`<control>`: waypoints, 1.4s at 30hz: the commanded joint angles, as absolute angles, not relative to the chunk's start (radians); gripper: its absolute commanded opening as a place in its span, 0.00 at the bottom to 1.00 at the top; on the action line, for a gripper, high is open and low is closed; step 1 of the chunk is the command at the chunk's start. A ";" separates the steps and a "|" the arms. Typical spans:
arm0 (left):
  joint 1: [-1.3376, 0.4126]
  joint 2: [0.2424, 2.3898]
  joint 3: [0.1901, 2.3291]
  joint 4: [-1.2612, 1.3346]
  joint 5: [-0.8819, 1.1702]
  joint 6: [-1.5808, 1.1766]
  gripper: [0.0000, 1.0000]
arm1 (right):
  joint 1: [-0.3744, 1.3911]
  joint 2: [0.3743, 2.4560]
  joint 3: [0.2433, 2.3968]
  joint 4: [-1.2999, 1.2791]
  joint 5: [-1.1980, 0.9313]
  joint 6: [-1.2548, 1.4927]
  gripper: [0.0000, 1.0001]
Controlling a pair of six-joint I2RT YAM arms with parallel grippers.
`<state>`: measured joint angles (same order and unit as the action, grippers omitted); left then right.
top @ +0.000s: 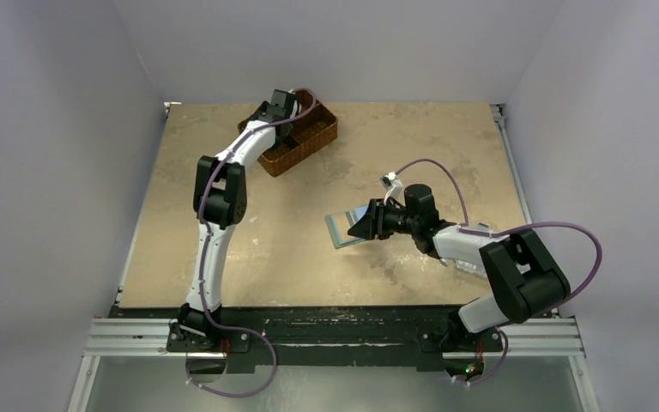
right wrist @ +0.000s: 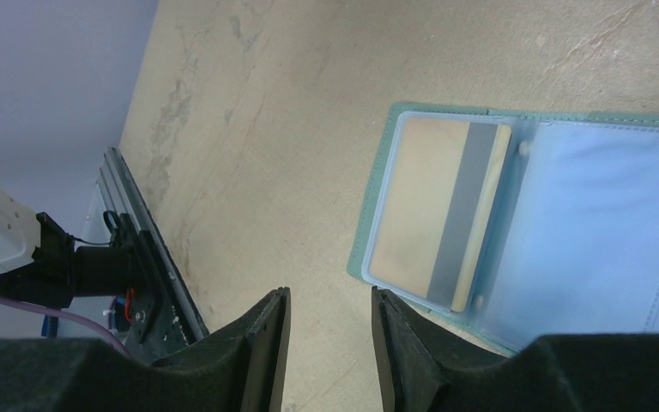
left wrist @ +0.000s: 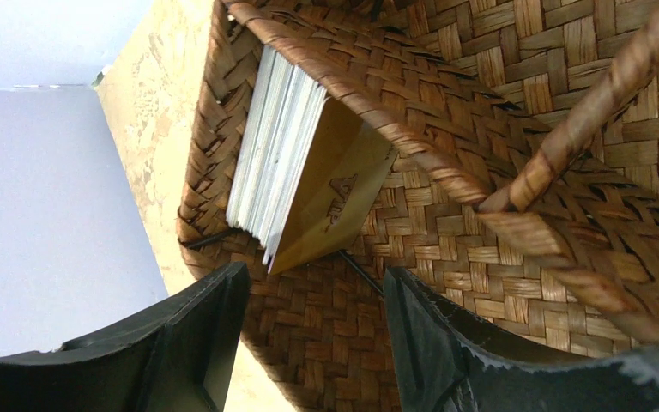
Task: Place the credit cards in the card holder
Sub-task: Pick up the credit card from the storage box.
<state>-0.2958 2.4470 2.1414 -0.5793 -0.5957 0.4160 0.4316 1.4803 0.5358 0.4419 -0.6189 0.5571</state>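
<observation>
A tan, mottled table [top: 412, 154] sits inside a plain pale-walled enclosure, seen from above, with two robot arms mounted at its near edge.

At the table's 11 o'clock corner stands a brown wicker basket [top: 313, 142]. The left gripper [top: 285, 103] hangs over it. In the left wrist view, the credit cards [left wrist: 279, 146] stand on edge as a tight stack in one compartment, leaning against the woven divider, with a yellowish card on the outer face. The stack lies at about 12 o'clock from the left gripper [left wrist: 313, 287], near the fingertips but not touching them. Its fingers are spread wide, with only the basket's floor between them.

Close to the table's centre lies the card holder [top: 340, 230], opened flat. The right gripper [top: 365, 221] is at its 3 o'clock edge. In the right wrist view, the card holder [right wrist: 369, 215] shows a teal border and clear sleeves, lying at 2 o'clock from the right gripper [right wrist: 330, 300]. One striped card [right wrist: 433, 215], yellowish with a grey band, sits in a sleeve. The fingers stand narrowly apart over bare table, gripping nothing; one finger overlaps the holder's near corner, and whether it touches cannot be told.
</observation>
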 commanded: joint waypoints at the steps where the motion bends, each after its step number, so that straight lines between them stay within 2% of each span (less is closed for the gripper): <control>1: -0.299 2.473 2.187 -0.535 -0.631 0.446 0.63 | 0.435 1.486 0.554 0.474 -0.616 0.541 0.46; 14: -0.299 2.492 2.184 -0.466 -0.714 0.464 0.59 | 0.435 1.490 0.555 0.472 -0.617 0.540 0.46; 32: -0.299 2.479 2.162 -0.384 -0.751 0.503 0.42 | 0.436 1.493 0.556 0.475 -0.629 0.543 0.46; 42: -0.299 2.485 2.157 -0.413 -0.707 0.481 0.54 | 0.435 1.491 0.555 0.477 -0.631 0.544 0.46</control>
